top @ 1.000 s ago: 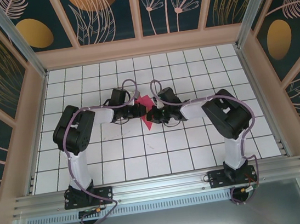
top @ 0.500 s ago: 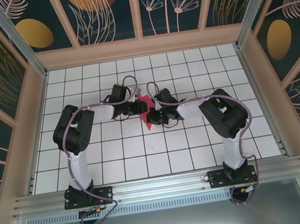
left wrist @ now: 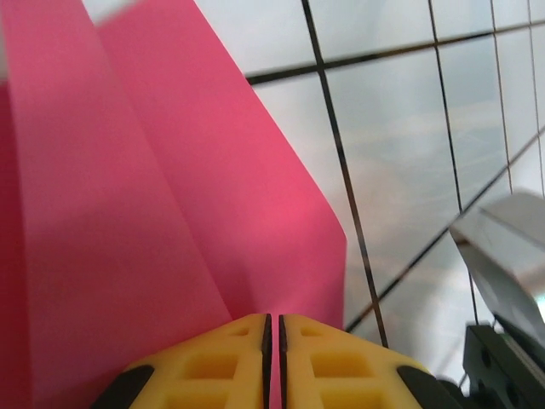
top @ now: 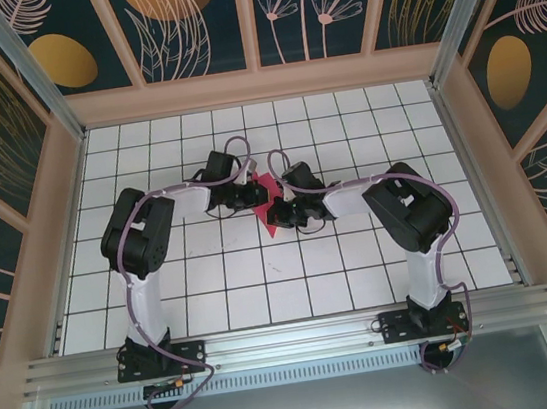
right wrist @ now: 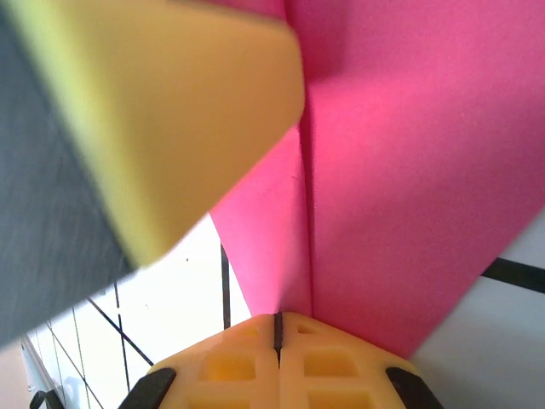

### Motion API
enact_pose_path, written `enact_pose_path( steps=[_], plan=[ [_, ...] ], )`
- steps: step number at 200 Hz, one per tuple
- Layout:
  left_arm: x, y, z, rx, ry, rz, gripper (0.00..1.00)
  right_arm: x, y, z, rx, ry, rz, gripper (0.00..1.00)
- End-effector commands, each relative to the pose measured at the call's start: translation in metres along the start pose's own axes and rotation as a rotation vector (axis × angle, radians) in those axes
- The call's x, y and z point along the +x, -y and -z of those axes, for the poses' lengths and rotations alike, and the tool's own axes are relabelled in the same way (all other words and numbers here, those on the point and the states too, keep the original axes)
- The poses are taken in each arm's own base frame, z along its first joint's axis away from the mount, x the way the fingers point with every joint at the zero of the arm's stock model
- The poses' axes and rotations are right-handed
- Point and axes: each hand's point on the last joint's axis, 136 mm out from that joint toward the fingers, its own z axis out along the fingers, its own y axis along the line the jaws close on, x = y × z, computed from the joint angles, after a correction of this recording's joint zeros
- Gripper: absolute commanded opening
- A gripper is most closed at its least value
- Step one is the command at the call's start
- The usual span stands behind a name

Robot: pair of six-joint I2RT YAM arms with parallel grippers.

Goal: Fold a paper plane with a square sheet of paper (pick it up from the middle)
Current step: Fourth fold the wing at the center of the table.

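Note:
The red-pink sheet of paper (top: 268, 186) is folded and held up above the middle of the tiled table, between both grippers. My left gripper (top: 257, 195) comes in from the left. Its yellow fingertips (left wrist: 230, 341) are shut on the sheet of paper (left wrist: 170, 213), which fans out in creased panels beyond my left gripper (left wrist: 272, 319). My right gripper (top: 277, 213) comes in from the right. In the right wrist view my right gripper (right wrist: 278, 316) is shut on a lengthwise crease of the paper (right wrist: 409, 170). The left gripper's yellow finger (right wrist: 170, 111) looms close beside it.
White grid tiles (top: 263, 276) cover the table inside wooden side walls (top: 476, 168). An aluminium rail (top: 291, 338) runs along the near edge by the arm bases. Part of the right arm's grey body (left wrist: 502, 256) sits just right of the paper.
My right gripper has moved slightly left and down. The left arm's elbow has swung a little right. Both still hold the paper.

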Motion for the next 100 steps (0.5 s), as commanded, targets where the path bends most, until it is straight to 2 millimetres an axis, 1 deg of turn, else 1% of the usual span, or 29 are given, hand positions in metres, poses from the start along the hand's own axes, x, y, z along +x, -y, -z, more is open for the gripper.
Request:
enact_pose_path(
  steps=[1, 27, 59, 72, 100],
  plan=[
    [-0.014, -0.010, -0.007, -0.064, 0.021, 0.021, 0.15, 0.054, 0.069, -0.011, 0.209, -0.139, -0.073, 0.00],
    [-0.023, -0.018, -0.012, -0.106, 0.031, 0.009, 0.15, 0.065, 0.076, -0.008, 0.219, -0.164, -0.072, 0.00],
    [-0.032, -0.026, -0.012, -0.115, 0.056, -0.002, 0.15, 0.074, 0.083, -0.006, 0.227, -0.187, -0.075, 0.00],
    [-0.035, -0.028, -0.012, -0.112, 0.058, -0.012, 0.16, 0.077, 0.086, -0.005, 0.232, -0.192, -0.077, 0.00],
    [-0.044, -0.024, -0.013, -0.097, 0.064, -0.057, 0.18, 0.081, 0.090, -0.005, 0.242, -0.202, -0.082, 0.00]
  ],
)
